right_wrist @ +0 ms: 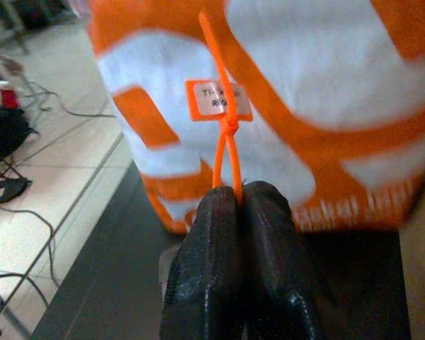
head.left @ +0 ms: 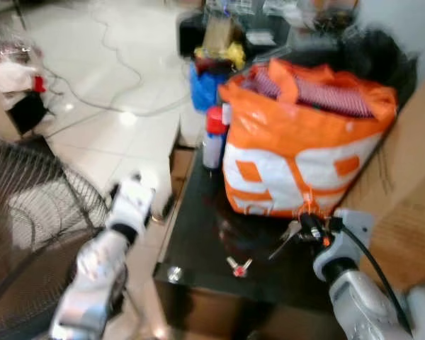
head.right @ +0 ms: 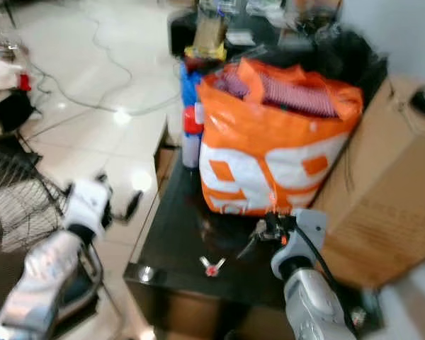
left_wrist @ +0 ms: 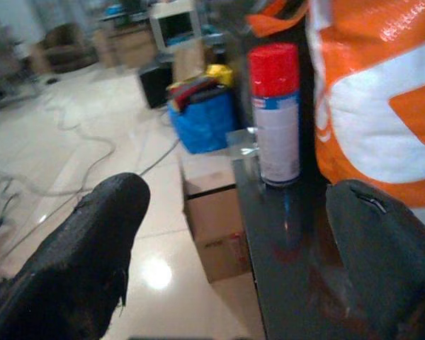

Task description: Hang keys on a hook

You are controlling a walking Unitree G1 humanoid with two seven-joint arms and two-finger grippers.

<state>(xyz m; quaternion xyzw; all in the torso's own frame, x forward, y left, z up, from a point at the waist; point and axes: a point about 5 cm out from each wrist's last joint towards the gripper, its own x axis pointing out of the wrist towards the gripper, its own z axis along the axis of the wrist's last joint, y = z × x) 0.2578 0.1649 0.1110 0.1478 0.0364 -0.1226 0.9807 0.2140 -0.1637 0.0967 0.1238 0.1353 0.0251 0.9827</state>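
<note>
My right gripper [head.left: 310,227] hovers over the black table [head.left: 198,248], just in front of the orange and white bag [head.left: 297,149]. It is shut on a thin orange loop [right_wrist: 225,152] that carries a small orange tag [right_wrist: 218,100]. Silver keys [head.left: 289,232] dangle beside its fingers. A small silver and red piece [head.left: 239,266] lies on the table near the front edge; I cannot tell what it is. My left gripper [head.left: 134,190] is held off the table's left side above the floor, and in the left wrist view its fingers [left_wrist: 103,212] stand wide apart, holding nothing.
A red-capped spray can [left_wrist: 276,113] stands on the table's left edge beside the bag. A big cardboard box [head.right: 382,191] is to the right. A wire fan guard [head.left: 35,205] stands at my left. A blue bag [left_wrist: 209,120], a small box and cables lie on the tiled floor.
</note>
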